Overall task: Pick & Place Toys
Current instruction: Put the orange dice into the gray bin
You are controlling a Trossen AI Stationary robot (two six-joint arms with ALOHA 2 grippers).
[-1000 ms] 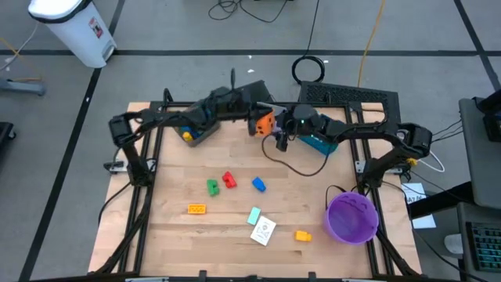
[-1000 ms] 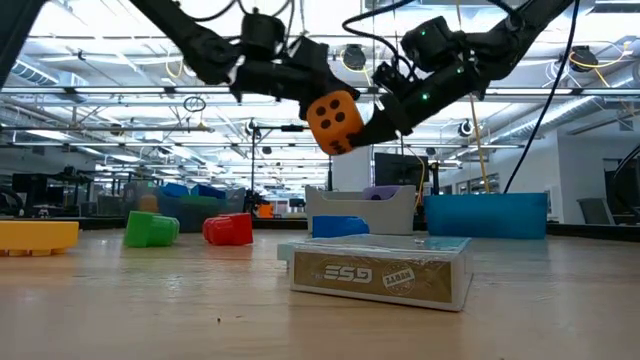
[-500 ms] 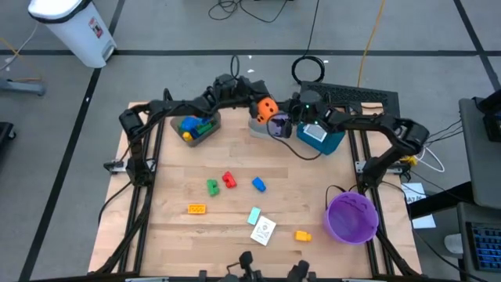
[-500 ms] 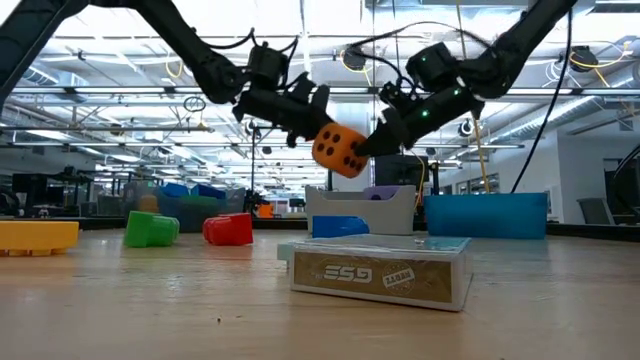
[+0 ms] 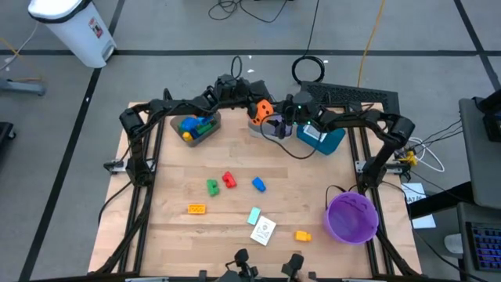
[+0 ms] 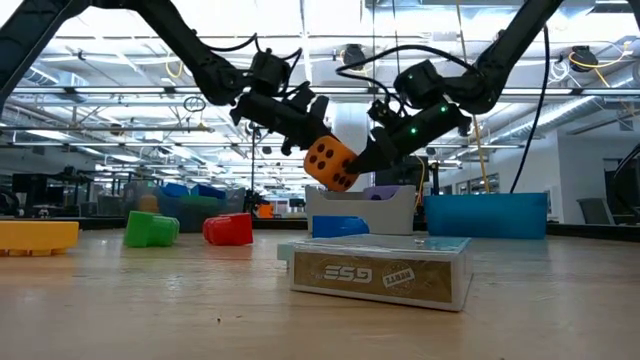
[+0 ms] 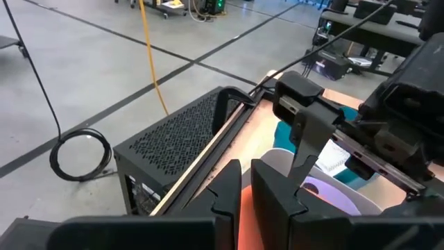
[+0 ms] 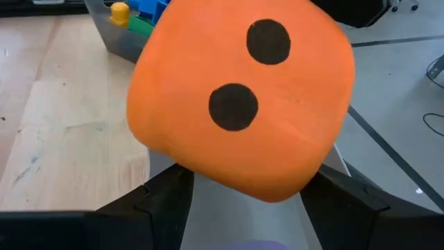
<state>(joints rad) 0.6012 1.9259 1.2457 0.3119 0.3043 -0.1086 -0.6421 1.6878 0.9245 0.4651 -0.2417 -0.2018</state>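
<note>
Orange die [image 6: 330, 163] in air, gripped by left tool, just above grey bin [image 6: 362, 211] holding purple die [image 6: 382, 190]. Looks light, likely soft foam, rounded corners; flat faces best hold, corners would slip. Left tool [image 6: 312, 113] pinched on die's upper side. Bin directly below both tools.

Orange die [image 8: 239, 97] hides the right fingers; card print [image 5: 264, 230] illegible.
</note>
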